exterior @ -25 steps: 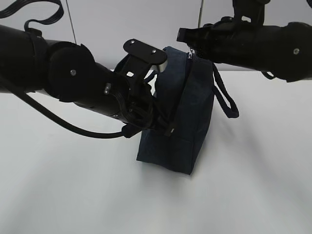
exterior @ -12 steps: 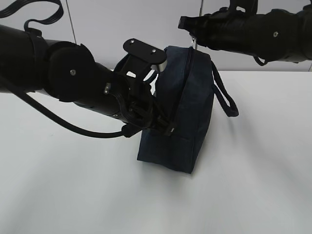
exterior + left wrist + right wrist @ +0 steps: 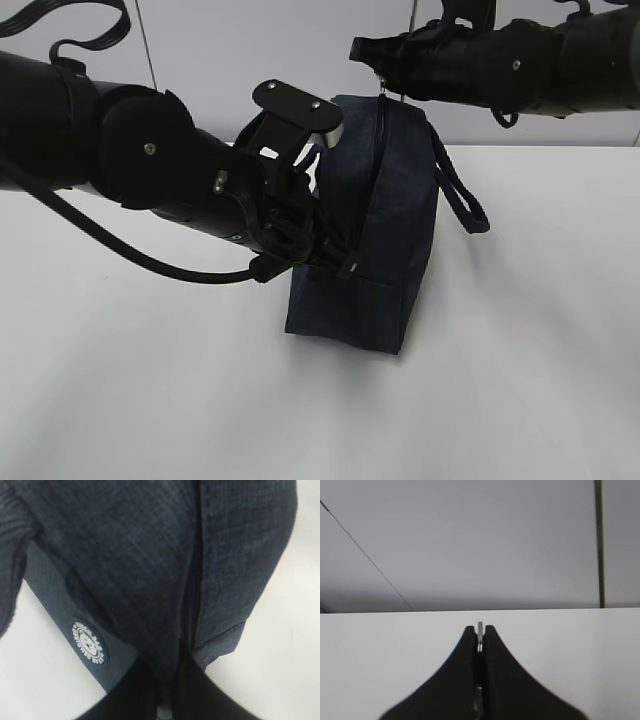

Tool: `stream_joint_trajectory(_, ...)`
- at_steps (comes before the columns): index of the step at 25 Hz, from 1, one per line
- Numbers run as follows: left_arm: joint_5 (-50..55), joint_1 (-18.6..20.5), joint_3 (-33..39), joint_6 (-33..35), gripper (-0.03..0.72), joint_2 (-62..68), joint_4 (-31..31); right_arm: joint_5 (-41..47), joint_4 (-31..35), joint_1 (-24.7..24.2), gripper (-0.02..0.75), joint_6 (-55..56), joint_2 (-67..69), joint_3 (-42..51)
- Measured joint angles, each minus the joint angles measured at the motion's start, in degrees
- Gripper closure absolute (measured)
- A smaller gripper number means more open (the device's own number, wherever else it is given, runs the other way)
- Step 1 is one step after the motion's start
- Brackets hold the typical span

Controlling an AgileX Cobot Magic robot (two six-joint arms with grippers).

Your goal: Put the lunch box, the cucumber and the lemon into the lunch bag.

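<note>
The dark navy lunch bag (image 3: 385,230) stands upright on the white table, its zipper line running over the top and down the near end. My left gripper (image 3: 335,262) is shut on the bag's fabric at the lower end of the zipper; in the left wrist view (image 3: 167,682) the dark jaws pinch the seam beside the white round logo (image 3: 89,642). My right gripper (image 3: 381,90) is above the bag's top and is shut on the metal zipper pull (image 3: 479,630). The lunch box, cucumber and lemon are out of view.
One loop handle (image 3: 462,195) hangs off the bag's right side. The white table (image 3: 520,380) spreads in front and to the right. A pale wall (image 3: 220,60) stands behind. The left arm (image 3: 130,160) fills the left of the view.
My right gripper has moved away from the camera along the bag's top with the zipper pull in it. The left gripper has kept its hold on the bag.
</note>
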Motion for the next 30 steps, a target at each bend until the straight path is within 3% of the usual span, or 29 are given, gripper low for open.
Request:
stream_joint_trajectory(8, 0.11, 0.00, 0.00, 0.00, 0.691, 0.00, 0.10, 5.38, 0.00, -1.76, 0.738, -0.78, 3.79, -5.36)
stream_joint_trajectory(26, 2.56, -0.12, 0.00, 0.02, 0.688, 0.00, -0.07, 10.49, 0.00, -4.04, 0.738, -0.94, 4.42, -5.80)
stream_joint_trajectory(30, 3.09, -0.12, 0.00, 0.12, 0.622, -0.35, -2.58, 11.90, 0.00, -4.14, 0.738, -1.04, 4.42, -5.81)
